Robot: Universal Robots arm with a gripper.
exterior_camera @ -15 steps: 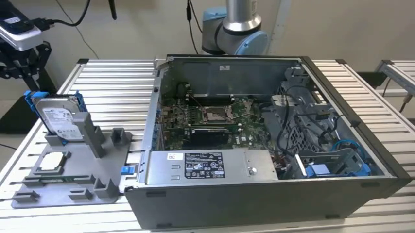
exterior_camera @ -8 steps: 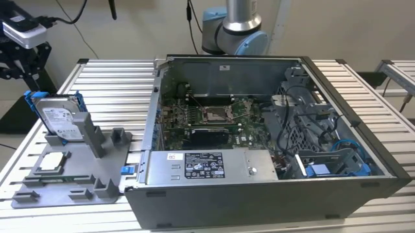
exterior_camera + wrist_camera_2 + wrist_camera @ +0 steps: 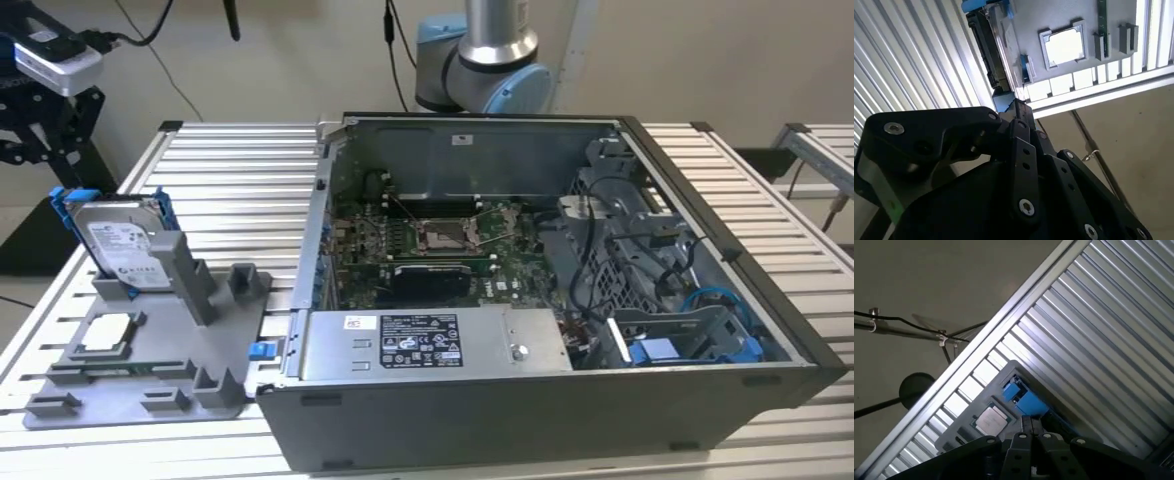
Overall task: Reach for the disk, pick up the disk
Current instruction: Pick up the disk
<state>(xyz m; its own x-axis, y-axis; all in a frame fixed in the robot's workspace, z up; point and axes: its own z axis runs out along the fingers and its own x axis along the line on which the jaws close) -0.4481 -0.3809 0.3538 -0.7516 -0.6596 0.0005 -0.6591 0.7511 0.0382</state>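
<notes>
In both wrist views the claw [image 3: 1031, 422] has its black fingertips drawn together, narrow, with nothing between them. It hangs above the slatted metal desk [image 3: 227, 180] and touches nothing.

The disk [image 3: 123, 245] lies just past the claw's tips. In the exterior view it stands on edge, leaning slightly, in a slot of the grey plastic holder [image 3: 147, 380], with its white label facing out. A blue bracket [image 3: 1024, 397] frames it, and in the first wrist view that bracket sits right beyond the fingertips. In the second wrist view the claw [image 3: 1019, 107] points at the thin edge of the disk [image 3: 996, 50]. There is a gap between the two.

Farther from the claw, beyond the disk, a small square processor chip [image 3: 1065, 46] lies flat in a recess of the same holder.

On the exterior view's right of the holder stands an open computer case [image 3: 534, 300]. Its motherboard [image 3: 427, 240] is exposed, and a grey power supply [image 3: 427, 343] sits along its near wall.
</notes>
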